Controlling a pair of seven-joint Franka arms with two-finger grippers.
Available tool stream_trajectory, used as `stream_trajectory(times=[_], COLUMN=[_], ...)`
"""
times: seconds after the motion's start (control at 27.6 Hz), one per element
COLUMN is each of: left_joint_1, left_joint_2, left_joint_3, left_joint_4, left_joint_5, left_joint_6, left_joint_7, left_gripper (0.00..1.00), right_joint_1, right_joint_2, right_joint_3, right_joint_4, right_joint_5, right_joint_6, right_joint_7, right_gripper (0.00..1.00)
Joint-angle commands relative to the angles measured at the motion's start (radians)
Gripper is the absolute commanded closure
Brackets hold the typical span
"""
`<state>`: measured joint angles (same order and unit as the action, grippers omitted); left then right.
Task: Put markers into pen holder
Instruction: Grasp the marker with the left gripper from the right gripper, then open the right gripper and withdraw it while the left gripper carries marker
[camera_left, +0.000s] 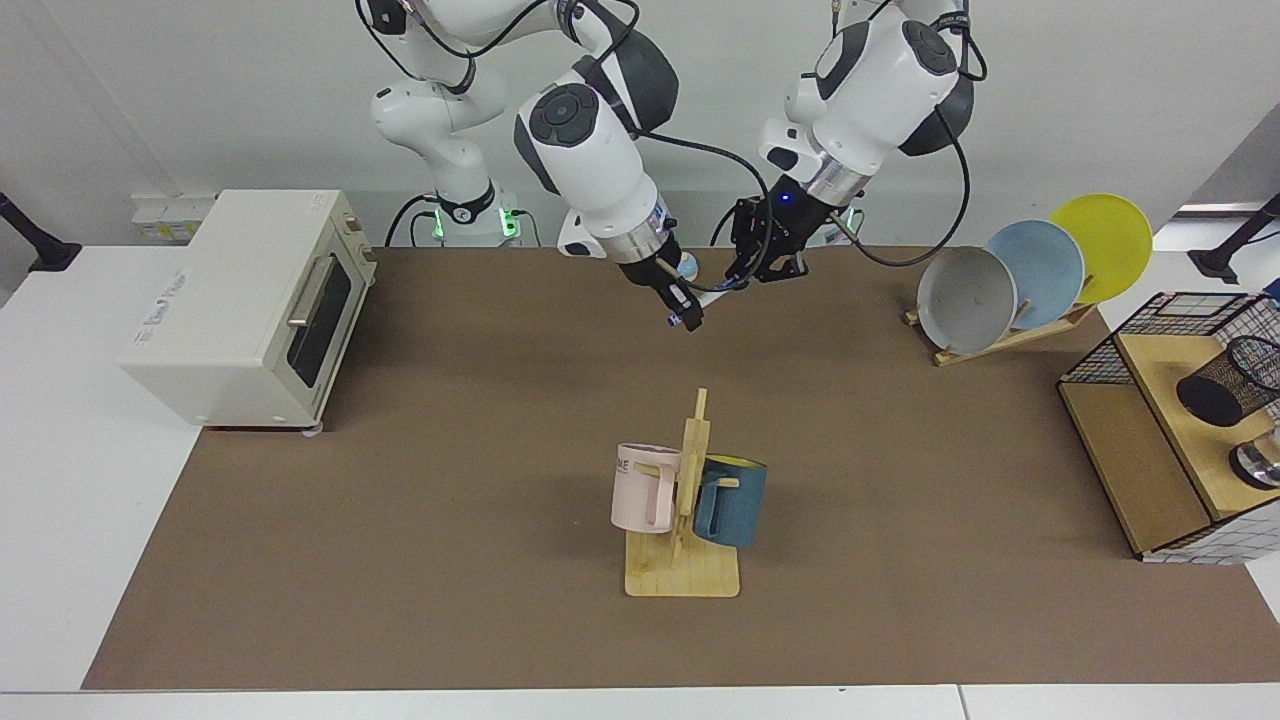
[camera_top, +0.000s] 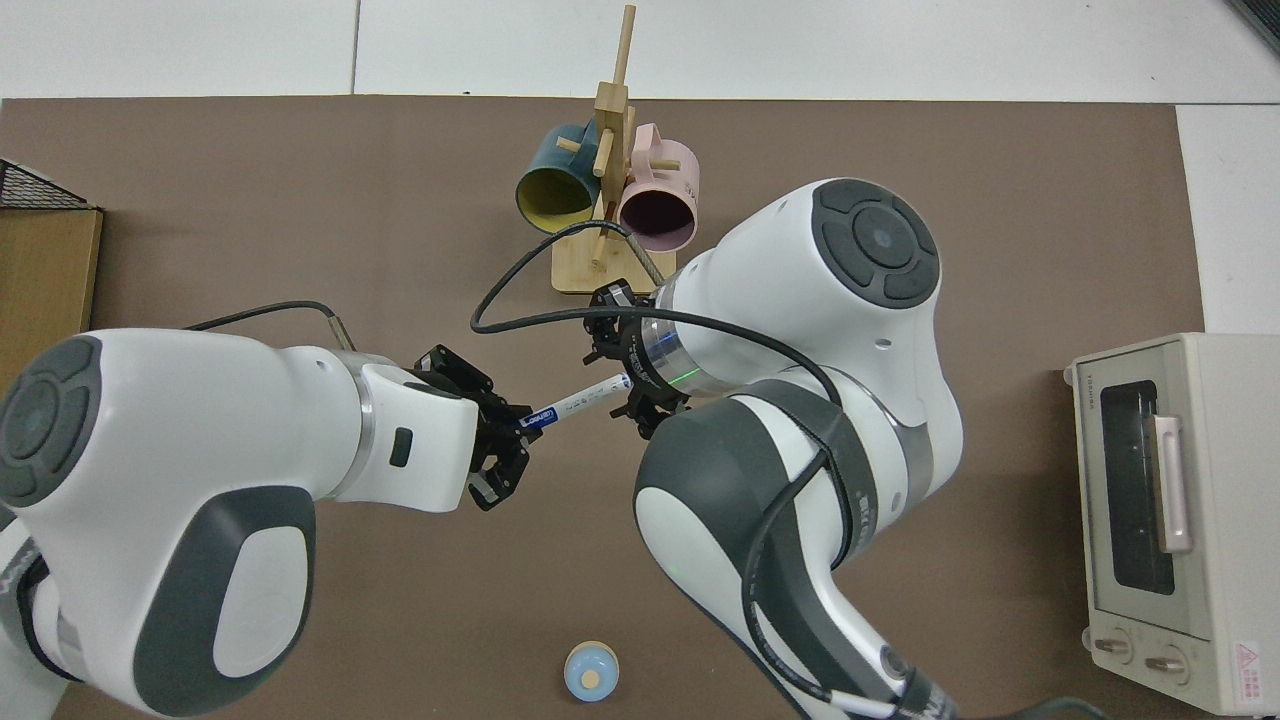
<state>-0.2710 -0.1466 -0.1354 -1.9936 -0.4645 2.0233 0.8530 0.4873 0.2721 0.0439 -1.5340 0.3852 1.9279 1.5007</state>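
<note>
So the big brown tabletop (camera_left: 400, 560) takes up most of the room, with both white arms leaning in over its far middle. On the left side sits a cream toaster oven (camera_left: 250, 305). Over on the right there's a large black wire basket (camera_left: 1150, 315) with a wooden shelf in it, and a rack with grey, blue and yellow plates (camera_left: 1040, 265) just behind that. Near the middle front is a wooden mug tree (camera_left: 685, 520) with a pink mug and a dark blue mug hanging on it.

The pen holder (camera_left: 1225, 380), the little black mesh cup, is standing upright on the wooden shelf inside the basket at the far right, well apart from both arms.

Now the small stuff. The marker (camera_top: 572, 402) is up in the air over the far middle of the tabletop, lying roughly level between the two tools. The left tool (camera_top: 505, 440) is clenched on the blue cap end, you can see that end vanish between its black fingers in the top view. The right tool (camera_top: 630, 385) is at the white end of the barrel; its fingers look spread a bit with the barrel running between them, but I honestly can't tell whether it's gripping or has let go.

There's also a tiny pale blue round thing (camera_top: 590, 678) on the tabletop by the arm bases.
</note>
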Motion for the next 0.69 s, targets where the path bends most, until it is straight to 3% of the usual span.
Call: stream_trajectory(times=[0.0, 0.25, 0.65], left_joint_1=[-0.017, -0.007, 0.006], left_joint_2=[-0.021, -0.021, -0.021], left_joint_3=[0.011, 0.011, 0.020], left_joint_4=[-0.027, -0.027, -0.027], left_joint_5=[0.007, 0.040, 0.092], left_joint_6=[0.005, -0.001, -0.012], left_joint_7=[-0.012, -0.015, -0.017], left_gripper=[1.00, 1.00, 1.00], right_joint_1=[-0.015, -0.102, -0.268], right_joint_2=[-0.040, -0.089, -0.160], right_joint_3=[-0.007, -0.029, -0.032], right_joint_4=[-0.012, -0.009, -0.008], right_joint_5=[-0.022, -0.054, -0.293], right_joint_6=[-0.033, -0.162, -0.346], right_joint_7=[-0.158, -0.489, -1.117], right_gripper=[0.00, 0.00, 0.00])
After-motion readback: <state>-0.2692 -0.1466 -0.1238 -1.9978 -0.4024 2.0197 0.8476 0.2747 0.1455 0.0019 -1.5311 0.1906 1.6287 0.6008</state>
